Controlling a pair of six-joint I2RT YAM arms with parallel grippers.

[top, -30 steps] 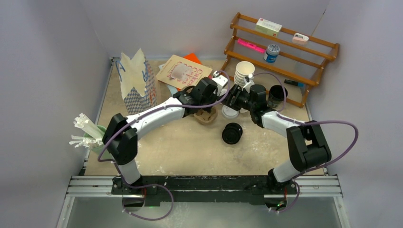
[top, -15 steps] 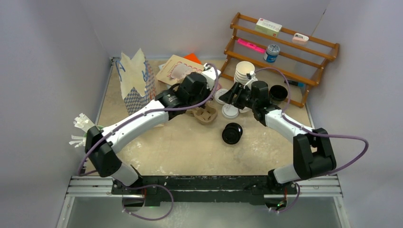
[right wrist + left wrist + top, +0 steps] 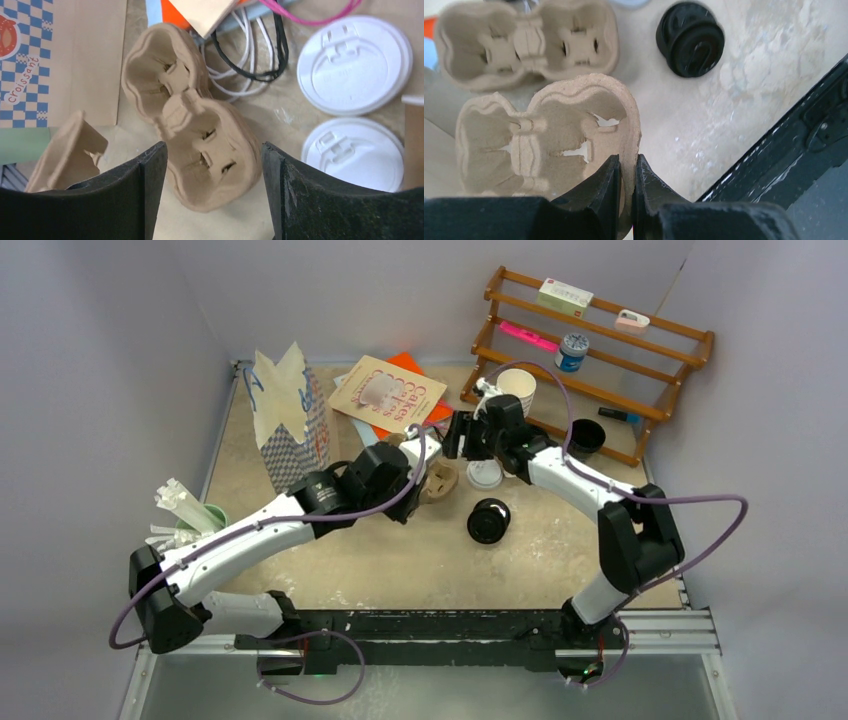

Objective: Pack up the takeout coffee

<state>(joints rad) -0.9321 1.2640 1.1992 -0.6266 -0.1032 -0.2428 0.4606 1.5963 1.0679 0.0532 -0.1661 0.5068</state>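
Bare table [image 3: 420,565] lies open at six o'clock of the black cup [image 3: 488,521]. A cardboard carrier [image 3: 441,482] sits at ten o'clock, and the wooden rack [image 3: 600,360] blocks one o'clock.

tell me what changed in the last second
The left gripper, shut on a carrier's rim, drew back toward the near left. The right gripper swung left over the other carrier, opening wider. The black cup, white lids and cup stack stayed put.

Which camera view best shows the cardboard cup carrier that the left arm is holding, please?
The left wrist view: the held carrier is close and large, its rim pinched between the left fingers. The right wrist view catches only one end at lower left. In the top view the left arm hides nearly all of it.
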